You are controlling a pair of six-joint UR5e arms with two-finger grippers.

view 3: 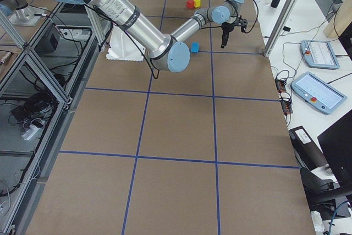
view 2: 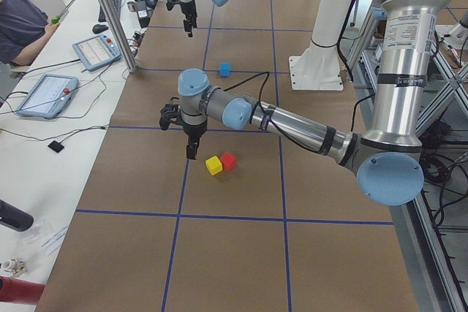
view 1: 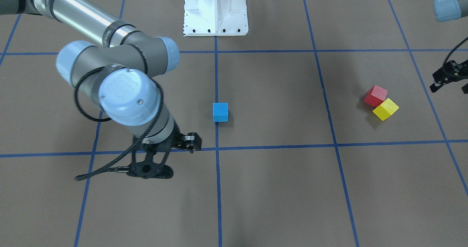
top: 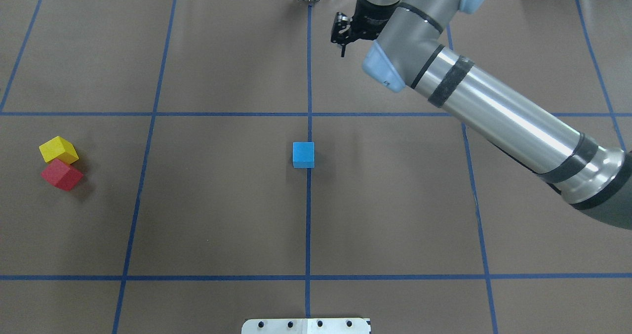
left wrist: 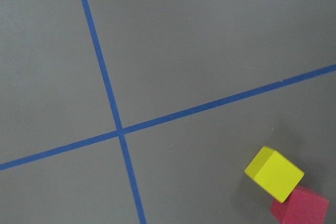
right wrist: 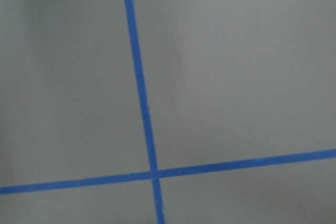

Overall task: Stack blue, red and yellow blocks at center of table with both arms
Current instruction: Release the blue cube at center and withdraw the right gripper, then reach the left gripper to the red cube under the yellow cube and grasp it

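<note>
A blue block (view 1: 220,111) (top: 303,154) sits alone at the table's centre, on the middle tape line. A red block (view 1: 375,95) (top: 61,174) and a yellow block (view 1: 385,109) (top: 59,149) lie touching each other, far out on my left side. They also show in the left wrist view, yellow (left wrist: 274,174) and red (left wrist: 299,208). My left gripper (view 1: 449,90) (view 2: 191,153) hovers beside them toward the table's end, open and empty. My right gripper (view 1: 150,172) (top: 341,52) hangs past the blue block on the far side, open and empty.
The white foot of a post (view 1: 215,16) stands at the near middle edge. Blue tape lines grid the brown table (top: 222,215). In the exterior left view a metal post (view 2: 110,20), tablets (view 2: 45,94) and a seated operator (view 2: 22,23) are beside the far edge.
</note>
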